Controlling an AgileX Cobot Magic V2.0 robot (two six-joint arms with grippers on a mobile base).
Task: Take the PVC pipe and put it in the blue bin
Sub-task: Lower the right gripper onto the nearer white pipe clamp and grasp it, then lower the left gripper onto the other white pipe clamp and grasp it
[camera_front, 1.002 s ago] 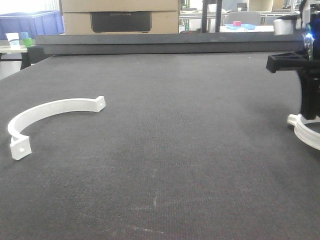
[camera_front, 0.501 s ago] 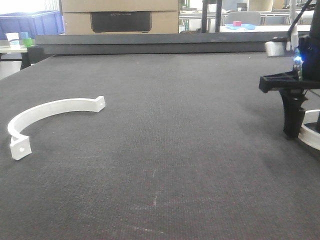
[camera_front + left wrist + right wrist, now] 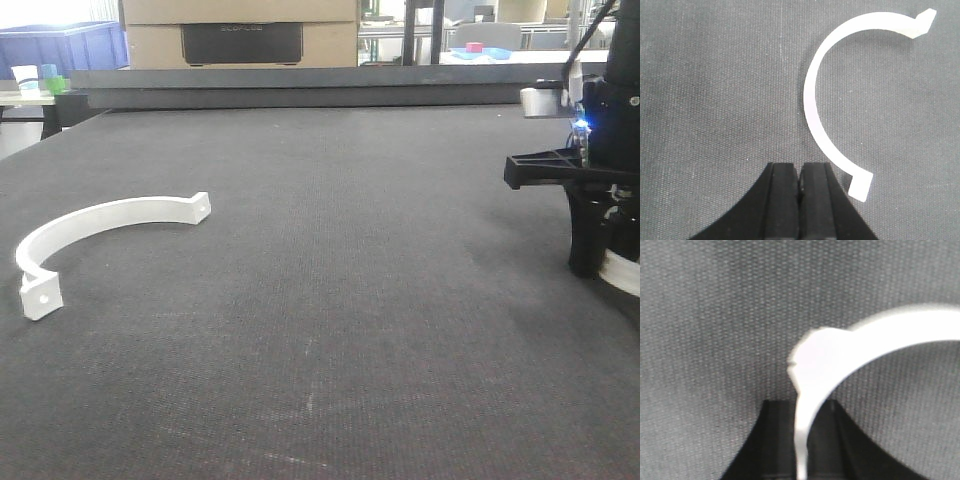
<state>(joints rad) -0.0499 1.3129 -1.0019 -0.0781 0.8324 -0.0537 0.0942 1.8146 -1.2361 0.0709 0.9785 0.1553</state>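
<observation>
**Curved white PVC pipe piece (image 3: 840, 352) clamped at the right edge of the table (image 3: 350, 300)**

Appears as a white half-ring with a flat tab at its end, blurred up close in the right wrist view. Stands pinched between the two black fingers of the right gripper (image 3: 802, 412), jaws clenched on its thin band. Hangs low over the dark woven surface at the right edge, beneath an upright black arm with a small blue light; cannot tell whether it touches the table.

Lying flat near the left edge, well apart: a second PVC piece (image 3: 811, 100), the same half-ring shape, with a tab at each end. Poised well above the table: the left gripper (image 3: 800, 172), fingers pressed together on nothing.

Past the far left corner, off the table: a blue bin (image 3: 60, 45). Behind the far edge: a cardboard box (image 3: 240, 30) with a dark panel.
</observation>
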